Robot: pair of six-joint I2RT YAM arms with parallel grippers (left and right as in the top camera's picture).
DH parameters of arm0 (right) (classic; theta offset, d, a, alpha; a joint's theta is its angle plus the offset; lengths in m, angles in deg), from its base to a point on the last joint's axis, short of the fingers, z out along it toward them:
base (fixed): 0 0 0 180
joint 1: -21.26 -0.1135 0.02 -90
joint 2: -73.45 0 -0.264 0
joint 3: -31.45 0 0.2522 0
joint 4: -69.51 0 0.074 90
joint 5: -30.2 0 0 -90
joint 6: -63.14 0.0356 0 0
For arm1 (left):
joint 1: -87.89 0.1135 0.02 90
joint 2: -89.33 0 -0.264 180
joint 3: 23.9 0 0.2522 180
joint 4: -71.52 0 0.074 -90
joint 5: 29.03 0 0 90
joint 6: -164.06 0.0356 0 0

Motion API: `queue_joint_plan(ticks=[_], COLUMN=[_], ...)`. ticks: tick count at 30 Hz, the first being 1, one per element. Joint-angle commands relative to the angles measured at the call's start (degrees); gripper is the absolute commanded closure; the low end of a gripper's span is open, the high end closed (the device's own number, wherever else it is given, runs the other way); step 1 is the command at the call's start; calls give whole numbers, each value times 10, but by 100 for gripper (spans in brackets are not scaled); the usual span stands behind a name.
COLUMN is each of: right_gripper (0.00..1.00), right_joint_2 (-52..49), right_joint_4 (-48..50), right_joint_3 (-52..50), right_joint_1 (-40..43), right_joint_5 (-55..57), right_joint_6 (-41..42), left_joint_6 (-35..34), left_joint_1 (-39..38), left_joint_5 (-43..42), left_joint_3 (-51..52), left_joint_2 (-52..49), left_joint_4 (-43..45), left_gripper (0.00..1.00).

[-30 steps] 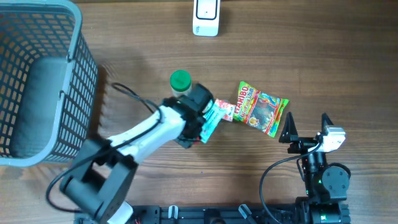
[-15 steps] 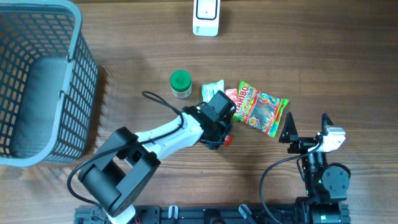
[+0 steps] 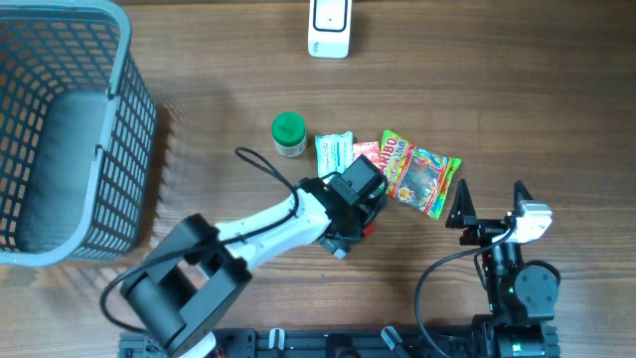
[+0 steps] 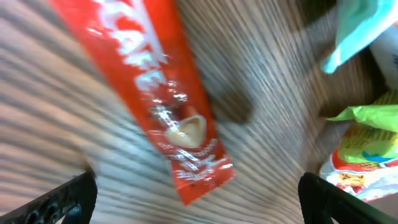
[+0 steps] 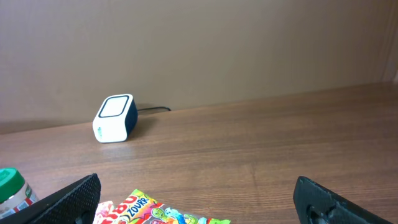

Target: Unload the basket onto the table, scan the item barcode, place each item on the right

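free: table (image 3: 537,89) right of scanner (image 3: 329,25) | blocked: centre — packets (image 3: 417,174), jar (image 3: 288,132) crowded together

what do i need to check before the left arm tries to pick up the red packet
1. Left gripper open, fingers wide: ok.
2. Red packet lies loose on the table between the fingers, not held: ok.
3. Room around it: not ok. The gummy bag and the teal packet lie close by and a closing finger might catch one.
4. Barcode side of the red packet facing up: cannot tell, the wrist view is blurred.
5. Scanner at the far edge with nothing in front of it: ok.
6. Right gripper open and apart from the items: ok.
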Motion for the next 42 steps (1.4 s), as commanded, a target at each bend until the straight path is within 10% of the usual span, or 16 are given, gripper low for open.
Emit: queue_joint_plan(ticks=[1, 8, 11, 16, 25, 37, 42], right_gripper=[0, 0, 0, 0, 0, 0, 0], right_joint_2=[3, 3, 3, 3, 3, 3, 3], right_joint_4=[2, 2, 2, 2, 2, 2, 93], right_joint_3=[0, 0, 0, 0, 0, 0, 7], right_joint_1=[2, 2, 2, 2, 2, 2, 2], right_joint_5=[3, 3, 3, 3, 3, -3, -256], right_joint_6=[-8, -8, -8, -8, -8, 1, 203], left_joint_6=[13, 83, 279, 793, 1124, 1003, 891], left_joint_1=[-11, -69, -72, -9, 219, 278, 336], left_joint_5=[68, 290, 447, 590, 598, 551, 485], left_joint_3=[7, 3, -4, -28, -95, -95, -95], left_joint_2=[75, 226, 292, 346, 336, 474, 555], left_joint_4=[-24, -41, 17, 312, 428, 299, 223], left_gripper=[0, 0, 0, 0, 0, 0, 0])
